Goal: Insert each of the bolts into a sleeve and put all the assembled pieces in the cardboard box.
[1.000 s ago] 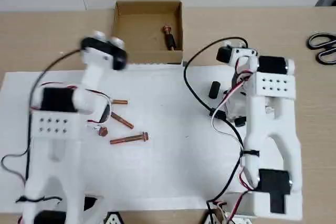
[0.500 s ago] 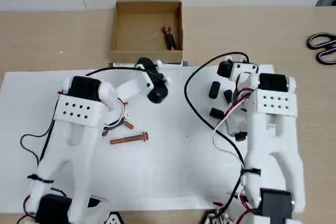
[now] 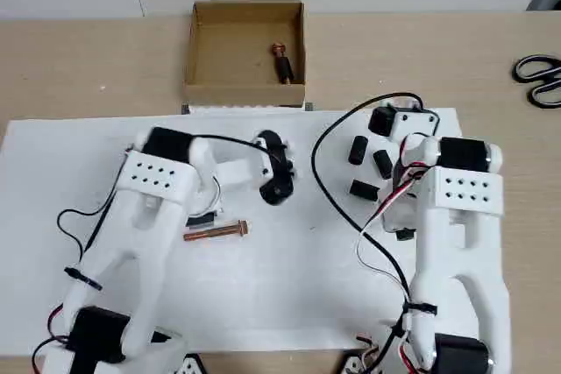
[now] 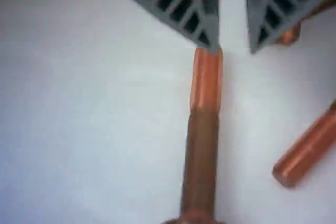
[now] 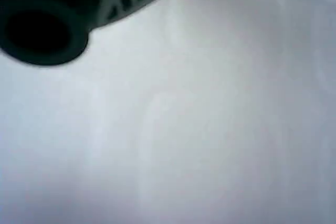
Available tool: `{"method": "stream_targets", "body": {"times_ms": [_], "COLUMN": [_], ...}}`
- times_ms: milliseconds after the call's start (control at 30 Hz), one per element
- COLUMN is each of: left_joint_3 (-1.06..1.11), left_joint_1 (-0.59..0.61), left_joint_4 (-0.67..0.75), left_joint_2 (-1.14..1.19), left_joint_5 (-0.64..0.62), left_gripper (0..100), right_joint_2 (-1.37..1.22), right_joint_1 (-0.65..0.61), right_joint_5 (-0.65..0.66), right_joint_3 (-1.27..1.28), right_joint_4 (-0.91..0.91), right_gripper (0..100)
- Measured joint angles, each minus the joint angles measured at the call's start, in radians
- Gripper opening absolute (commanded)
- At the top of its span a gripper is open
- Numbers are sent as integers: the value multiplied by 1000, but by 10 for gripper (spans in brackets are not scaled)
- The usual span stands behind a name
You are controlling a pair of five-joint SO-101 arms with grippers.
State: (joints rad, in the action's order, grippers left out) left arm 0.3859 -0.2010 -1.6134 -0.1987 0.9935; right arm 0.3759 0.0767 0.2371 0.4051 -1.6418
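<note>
My left gripper (image 4: pixel 231 40) is open by a narrow gap, low over the white sheet. The tip of a copper bolt (image 4: pixel 203 129) lies right at one fingertip. A second bolt (image 4: pixel 307 150) lies beside it and a third (image 4: pixel 291 32) shows behind the other finger. In the high view one bolt (image 3: pixel 216 232) lies by the folded left arm (image 3: pixel 158 177). Three black sleeves (image 3: pixel 358 150) lie beside the right arm (image 3: pixel 460 190). In the right wrist view a black sleeve (image 5: pixel 39 35) shows end-on, close to my right gripper. The cardboard box (image 3: pixel 210 50) holds one assembled piece (image 3: pixel 281 60).
A white sheet (image 3: pixel 289 278) covers the table's middle, with free room between the arms. Scissors (image 3: pixel 539 69) lie at the far right edge. Black cables (image 3: pixel 329 142) loop from the right arm toward the box.
The left arm swung from near the box down and right, and folded low over the bolts. The right arm drew back slightly, uncovering more sleeves.
</note>
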Motion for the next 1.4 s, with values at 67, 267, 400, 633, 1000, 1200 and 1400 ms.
{"method": "stream_targets", "body": {"times_ms": [67, 267, 400, 633, 1000, 1200, 1400], "left_joint_3": [29, 92, 95, 106, 114, 137, 137], "left_joint_1": [-17, -41, -41, -51, -68, -68, -68], "left_joint_4": [29, 86, 92, 124, 166, 210, 242], "left_joint_2": [0, 0, 0, 3, 6, 68, 127], "left_joint_5": [0, 0, 0, 0, 0, 0, 0], "left_gripper": [44, 79, 83, 105, 130, 130, 130], "right_joint_2": [2, 2, 2, 2, 2, 2, 2], "right_joint_1": [25, 87, 110, 118, 118, 118, 118], "right_joint_5": [0, 37, 46, 46, 46, 46, 46], "right_joint_3": [0, 0, 0, 0, 0, 0, 0], "right_joint_4": [0, 0, 0, 0, 0, 0, 0], "right_gripper": [4, 3, 3, 3, 3, 3, 3]}}
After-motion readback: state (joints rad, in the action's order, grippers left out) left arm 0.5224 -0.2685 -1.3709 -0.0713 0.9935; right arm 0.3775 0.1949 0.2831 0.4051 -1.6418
